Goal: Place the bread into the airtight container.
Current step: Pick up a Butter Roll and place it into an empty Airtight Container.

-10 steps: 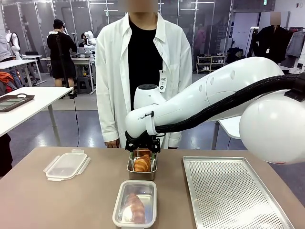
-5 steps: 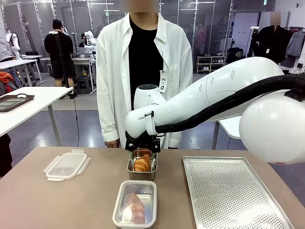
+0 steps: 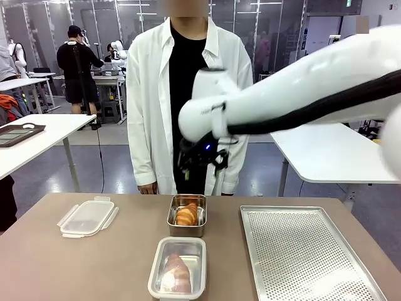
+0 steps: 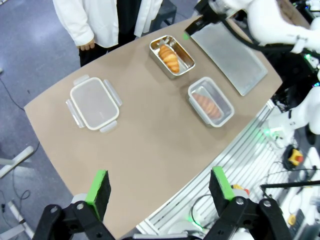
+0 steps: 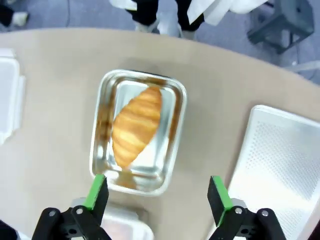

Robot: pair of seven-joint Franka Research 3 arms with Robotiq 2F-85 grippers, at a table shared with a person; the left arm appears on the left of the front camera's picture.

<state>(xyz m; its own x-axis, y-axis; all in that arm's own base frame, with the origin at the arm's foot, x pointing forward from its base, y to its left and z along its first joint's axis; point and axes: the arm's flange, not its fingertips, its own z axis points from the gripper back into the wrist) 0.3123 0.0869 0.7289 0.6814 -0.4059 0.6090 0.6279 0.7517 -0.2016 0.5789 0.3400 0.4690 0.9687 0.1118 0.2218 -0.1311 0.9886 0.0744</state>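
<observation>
Steel tin point(image 3: 187, 215) near the far edge of the worktop point(image 3: 94, 263) holds a croissant point(image 3: 187, 214); a second container point(image 3: 177, 268) sits at the near edge just in front of it, with what looks like another bread point(image 3: 176, 272) inside, though glare blurs it; a clear lid point(image 3: 87, 217) lies toward the far left corner; a perforated tray point(image 3: 307, 254) fills the right side; the right pincer point(image 5: 157, 195) hangs high over the tin, spread and holding nothing; the left pincer point(image 4: 159, 185) is spread too, well above the worktop's left edge; a person in a white coat point(image 3: 188, 94) stands at the far side.
</observation>
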